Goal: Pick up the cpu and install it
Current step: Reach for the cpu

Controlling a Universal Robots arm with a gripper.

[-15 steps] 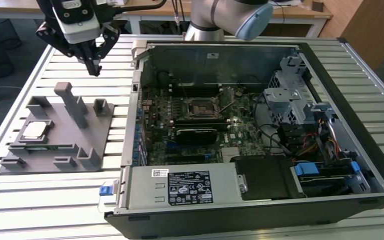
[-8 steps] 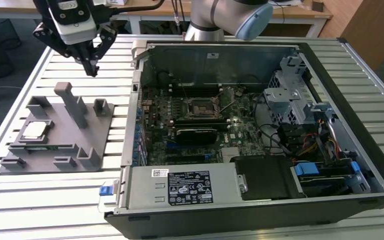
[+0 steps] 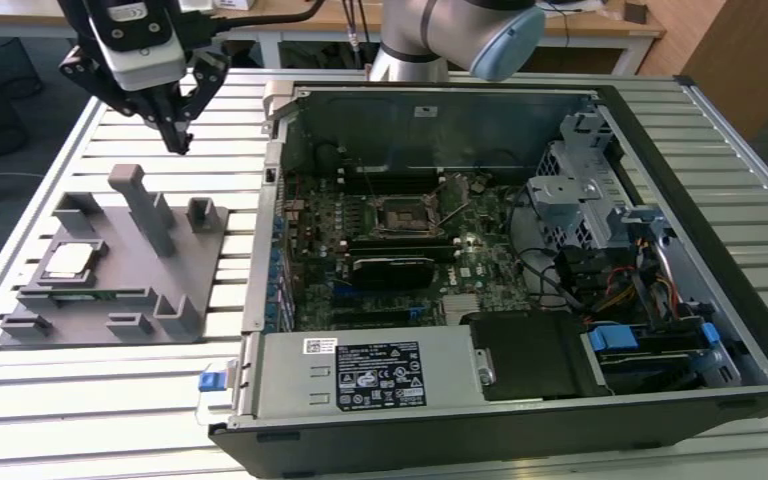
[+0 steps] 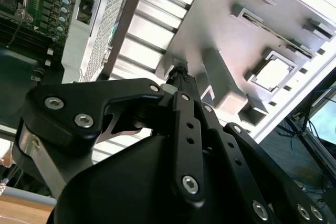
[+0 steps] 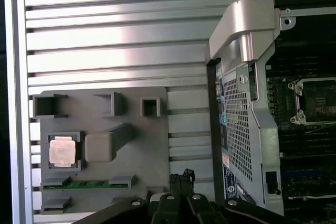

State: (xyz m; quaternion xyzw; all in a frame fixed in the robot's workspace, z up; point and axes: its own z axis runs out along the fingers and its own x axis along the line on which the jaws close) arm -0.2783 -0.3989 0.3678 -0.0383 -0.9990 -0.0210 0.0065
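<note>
1 arm (image 3: 144,50) vert. over fixture (image 3: 91,320), jaws closed

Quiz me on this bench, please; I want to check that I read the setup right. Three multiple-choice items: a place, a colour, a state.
1. Where is the chip? A in the holder; B in the computer's socket; C on the bare table.
2. What colour is the holder? A red; B grey; C yellow.
3. How is the computer case? A shut; B open on top; C standing on end.

Answers: 1 A, it lies in a square recess of the holder. 2 B, the whole block is grey. 3 B, the boards inside are visible.
</note>
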